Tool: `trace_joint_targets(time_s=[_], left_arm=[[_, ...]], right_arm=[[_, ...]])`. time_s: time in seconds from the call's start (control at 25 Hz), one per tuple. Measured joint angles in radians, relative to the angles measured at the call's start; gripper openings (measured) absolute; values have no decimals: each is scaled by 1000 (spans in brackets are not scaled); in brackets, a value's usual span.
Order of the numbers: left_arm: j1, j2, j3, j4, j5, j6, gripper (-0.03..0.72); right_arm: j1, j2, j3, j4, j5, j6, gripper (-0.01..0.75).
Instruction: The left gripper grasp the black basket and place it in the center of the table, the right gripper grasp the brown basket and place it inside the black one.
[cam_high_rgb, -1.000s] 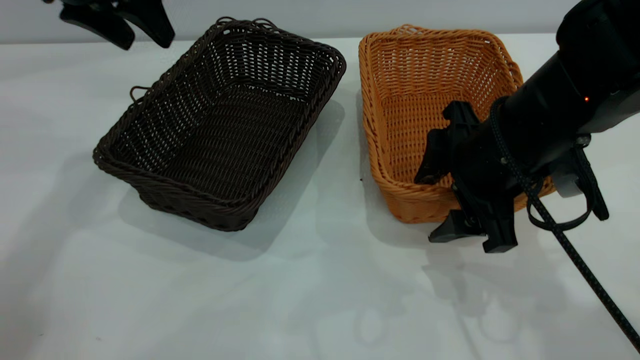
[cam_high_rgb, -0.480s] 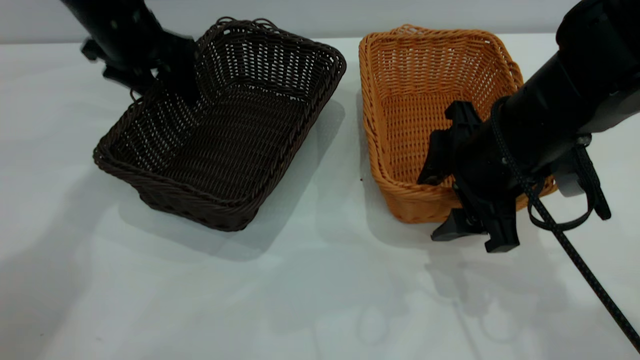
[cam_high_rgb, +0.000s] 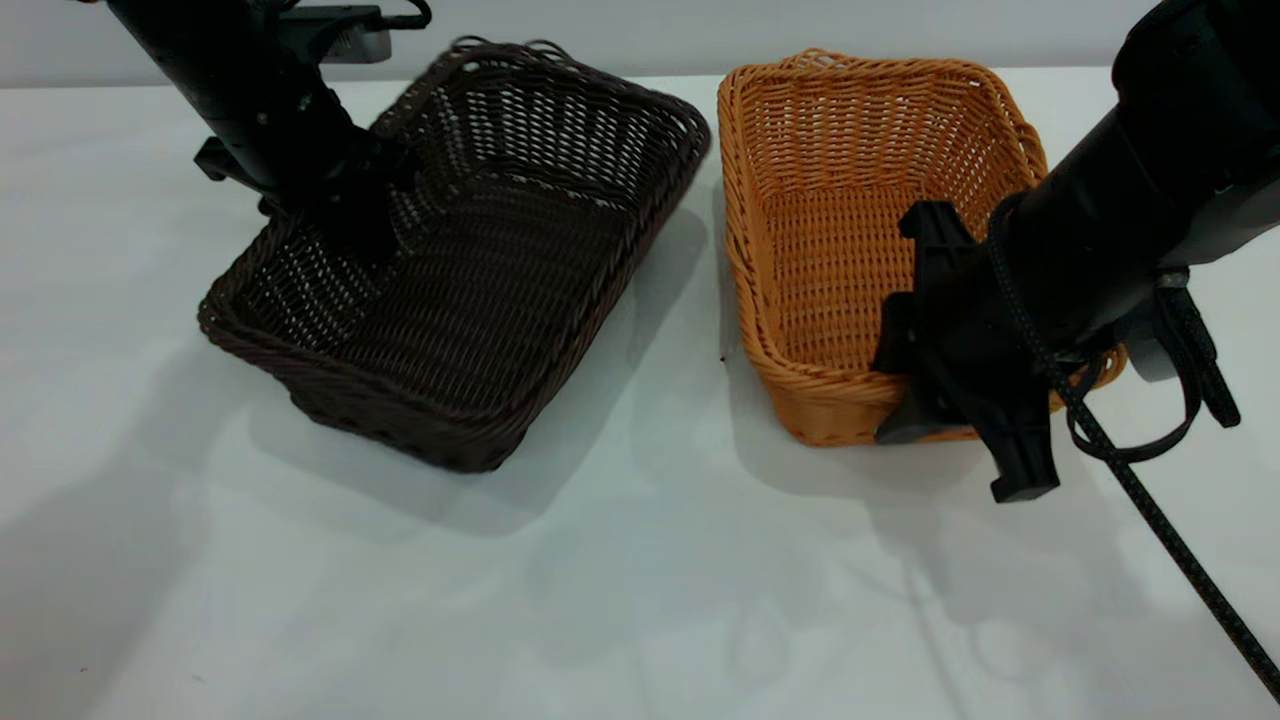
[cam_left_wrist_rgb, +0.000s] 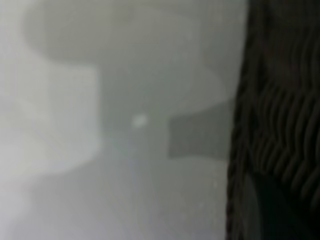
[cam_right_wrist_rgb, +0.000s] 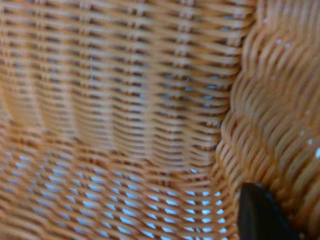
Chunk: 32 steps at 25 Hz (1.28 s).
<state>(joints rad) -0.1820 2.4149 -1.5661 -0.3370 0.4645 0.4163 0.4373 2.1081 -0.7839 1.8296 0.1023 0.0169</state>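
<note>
Two baskets sit side by side on the table (cam_high_rgb: 620, 600) — the black basket (cam_high_rgb: 480, 300) at the left, the brown basket (cam_high_rgb: 850, 200) just beside it, apart. The left gripper (cam_high_rgb: 350, 215) is down on the black basket's far-left rim, seemingly clamped on it, so the first step looks in hand: next comes dragging or lifting it toward the table's centre. The right gripper (cam_high_rgb: 965, 425) straddles the brown basket's near rim, jaws closed down on either side — it looks ready to lift.
</note>
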Motion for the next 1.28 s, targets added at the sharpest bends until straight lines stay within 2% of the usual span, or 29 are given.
trace_joint_targets(time_s=[0.04, 0.2, 0.4, 0.48, 0.64, 0.8, 0.92, 1.04, 1.28], left_arm=[[-1, 0, 0, 0, 3, -3, 88], [0, 0, 0, -1, 5, 26, 85], [-17, 0, 0, -1, 15, 163, 84], [-39, 0, 0, -3, 12, 257, 84], [-101, 0, 0, -15, -11, 527, 84], [-177, 0, 0, -36, -36, 814, 84], [-232, 0, 0, -41, -49, 995, 84], [-272, 0, 0, -41, -60, 1094, 84], [-291, 11, 0, -37, -69, 1123, 84]], right_arm=[[-4, 0, -1, 5, -15, 1, 81], [-45, -16, -4, 2, -33, -17, 69], [-176, -66, -90, -89, -7, -248, 67], [-249, -76, -156, -146, 68, -361, 67], [-368, -78, -292, -286, 344, -475, 67], [-440, -78, -408, -426, 595, -480, 67], [-475, -78, -468, -476, 736, -483, 67], [-487, -78, -496, -490, 796, -483, 67], [-491, -78, -500, -510, 806, -485, 67]])
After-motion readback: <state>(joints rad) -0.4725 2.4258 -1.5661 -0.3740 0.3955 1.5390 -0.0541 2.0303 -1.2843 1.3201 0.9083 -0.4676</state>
